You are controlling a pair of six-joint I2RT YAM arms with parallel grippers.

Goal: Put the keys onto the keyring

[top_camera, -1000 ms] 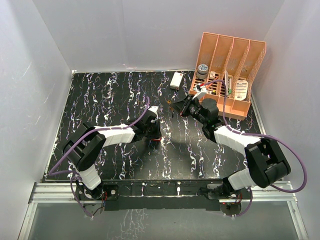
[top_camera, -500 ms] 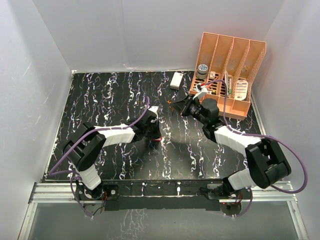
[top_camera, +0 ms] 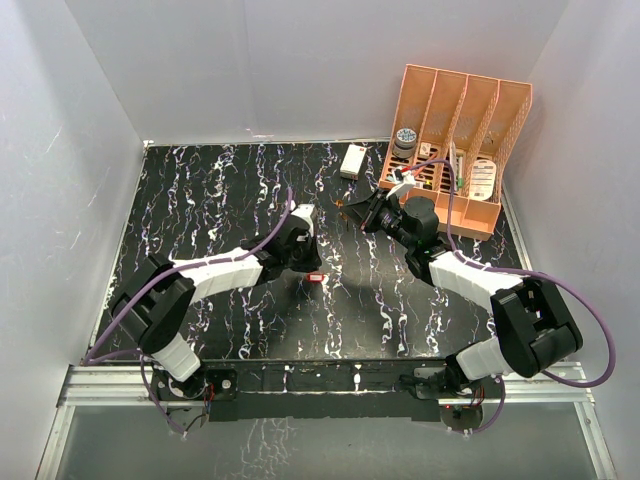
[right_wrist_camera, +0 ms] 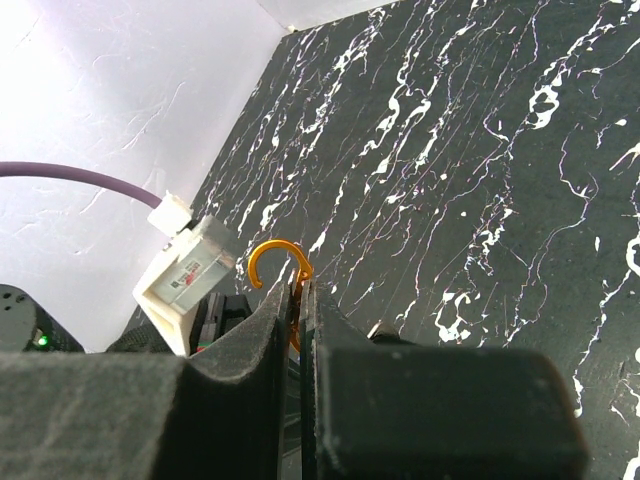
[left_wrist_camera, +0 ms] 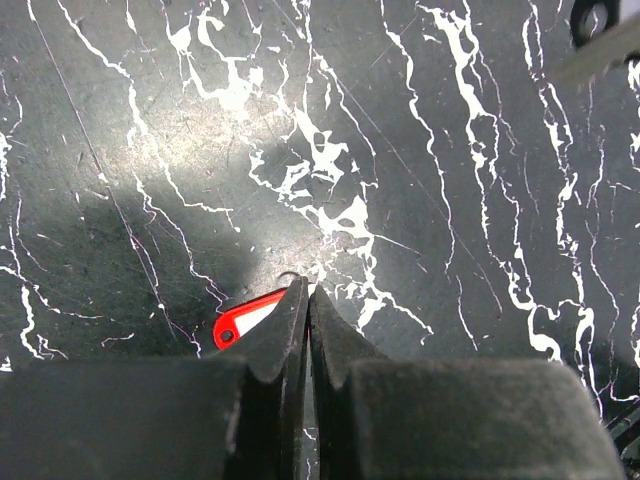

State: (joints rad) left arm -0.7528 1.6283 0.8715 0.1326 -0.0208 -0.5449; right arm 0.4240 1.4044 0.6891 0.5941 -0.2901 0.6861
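The red key [left_wrist_camera: 243, 317] has a red plastic head with a white insert; it sticks out to the left from behind my left gripper's fingertips. My left gripper [left_wrist_camera: 306, 290] is shut on nothing, just above the key on the black marbled table. In the top view the key [top_camera: 315, 277] shows at the tip of the left gripper [top_camera: 309, 266], mid-table. My right gripper [right_wrist_camera: 302, 286] is shut on the orange-gold keyring [right_wrist_camera: 272, 258], whose open curved end sticks up past the fingertips. In the top view the right gripper [top_camera: 357, 212] holds the keyring [top_camera: 345, 207] in the air, behind and to the right of the key.
A large orange slotted file rack [top_camera: 466, 110] with small items stands at the back right. A white rectangular box [top_camera: 352, 160] lies near the back wall. The left arm's white camera box [right_wrist_camera: 187, 276] shows in the right wrist view. White walls enclose the table.
My left arm has swung its wrist up and toward the back, so the red key now shows fully at its fingertips. The right gripper with the keyring has barely moved.
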